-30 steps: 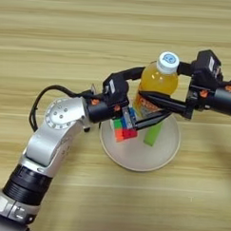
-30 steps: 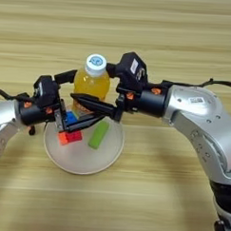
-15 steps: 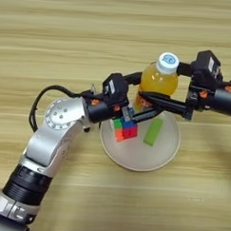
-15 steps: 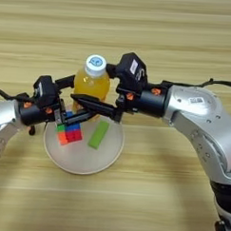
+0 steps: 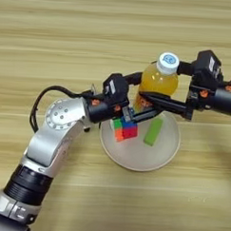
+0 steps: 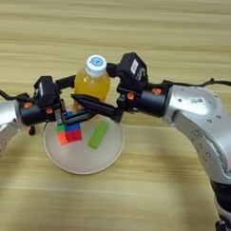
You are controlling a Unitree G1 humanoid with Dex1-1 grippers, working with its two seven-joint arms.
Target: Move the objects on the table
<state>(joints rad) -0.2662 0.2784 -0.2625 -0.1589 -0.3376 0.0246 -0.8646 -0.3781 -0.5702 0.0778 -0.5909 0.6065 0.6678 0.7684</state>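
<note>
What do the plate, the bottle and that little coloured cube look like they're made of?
The plate looks like matte cream plastic or ceramic, with no sheen to tell which. The bottle seems to be clear plastic: the orange drink shows through it, under a white cap. The cube looks like hard glossy plastic, with flat bright squares of red, green and blue.

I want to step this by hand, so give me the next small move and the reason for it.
Probably lift the left tool a little: its fingers look closed on the juice bottle, while the puzzle cube sits on the cream plate beside the green block. The right tool reaches around the same bottle, so keep the lift small.
</note>
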